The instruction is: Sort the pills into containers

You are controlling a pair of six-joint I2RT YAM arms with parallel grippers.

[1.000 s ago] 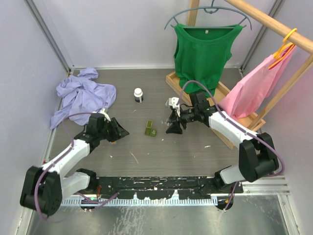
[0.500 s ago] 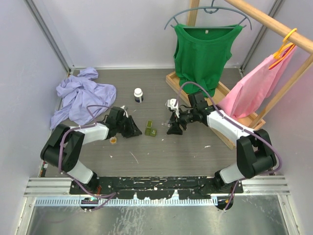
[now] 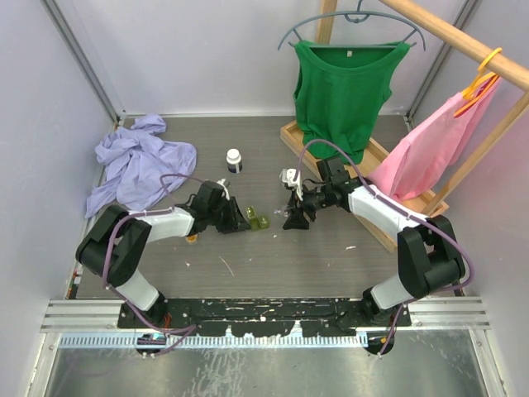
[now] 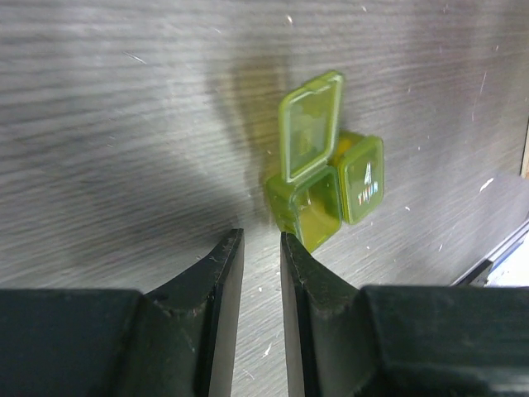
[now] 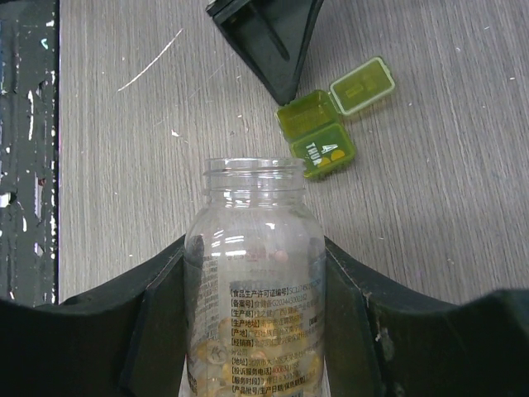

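Note:
The olive green case [image 4: 326, 198] lies on the grey table with one lid [image 4: 310, 124] standing open and the other compartment [image 4: 361, 178] closed. My left gripper [image 4: 260, 240] points at it from just short of the open compartment, its jaws almost together with only a thin slit and nothing between them. In the top view that gripper [image 3: 245, 223] sits left of the case [image 3: 260, 221]. My right gripper [image 5: 254, 248] is shut on an uncapped clear pill bottle [image 5: 252, 281] holding yellow pills, with its mouth toward the case [image 5: 318, 136]. The clear case is partly in view beside my right gripper.
A small white-capped bottle [image 3: 235, 160] stands behind the case. A tiny orange thing [image 3: 192, 238] lies by the left arm. A purple cloth [image 3: 136, 161] is heaped at the back left. A wooden rack [image 3: 376, 157] with green [image 3: 343, 91] and pink [image 3: 421, 153] garments fills the right.
My left gripper has swung rightward across the table and come up beside the green case. The right gripper with the bottle has barely moved.

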